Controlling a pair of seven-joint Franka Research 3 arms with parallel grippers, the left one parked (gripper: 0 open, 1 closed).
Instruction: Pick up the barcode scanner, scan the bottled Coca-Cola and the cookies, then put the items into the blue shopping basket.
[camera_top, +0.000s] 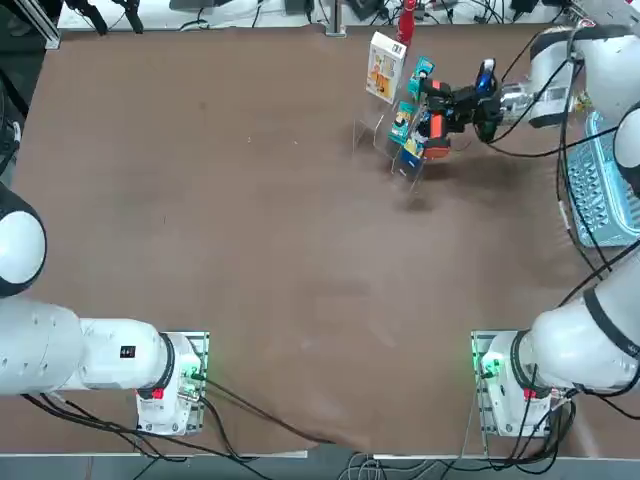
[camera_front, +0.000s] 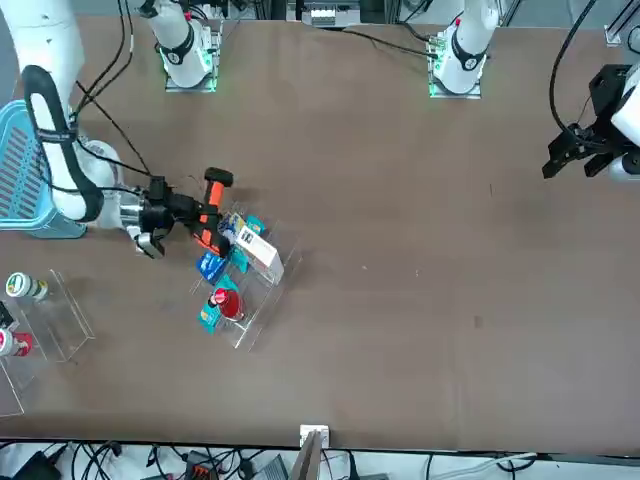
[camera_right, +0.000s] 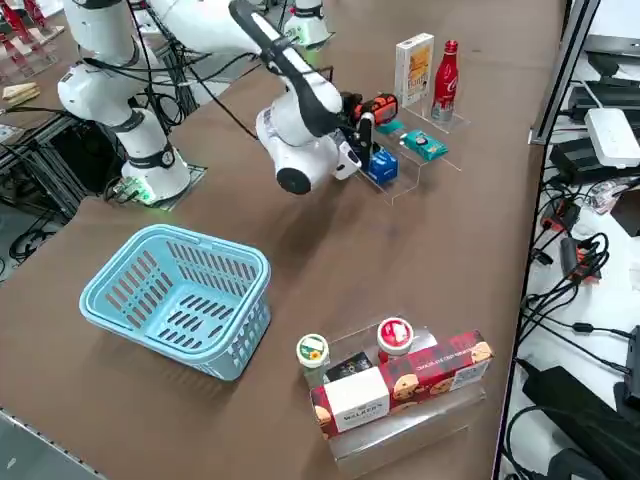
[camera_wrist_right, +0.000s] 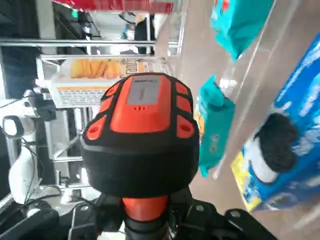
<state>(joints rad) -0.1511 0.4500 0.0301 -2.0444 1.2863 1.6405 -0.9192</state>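
The right gripper (camera_top: 452, 108) is clamped on the barcode scanner (camera_top: 437, 118), holding it level just beside the clear display stand (camera_top: 385, 140) at the far right part of the desk (camera_top: 250, 230). The right wrist view shows what the others do not: the scanner's orange-and-black head (camera_wrist_right: 142, 125) fills the view, with the cookies (camera_wrist_right: 95, 80) box beyond it and a blue packet (camera_wrist_right: 285, 160) and teal packets (camera_wrist_right: 215, 132) to one side.

The right side view shows the bottled Coca-Cola (camera_right: 445, 68) standing upright beside the cookies (camera_right: 413, 68) on the stand's upper step, and the blue packet (camera_right: 380, 165) and a teal packet (camera_right: 424, 146) on the lower one. In the top view the bottle (camera_top: 406, 22) shows only as a red streak at the desk's far edge.

The blue shopping basket (camera_right: 180, 295) sits well apart from the stand, near the desk's right edge, open side up. The right side view also shows a second clear stand (camera_right: 400, 420) near the desk's corner with a red cookie box (camera_right: 400, 385) and two small round-topped containers (camera_right: 355, 345).

The middle and left of the desk lie open in the top view. The stand sits close to the far edge.
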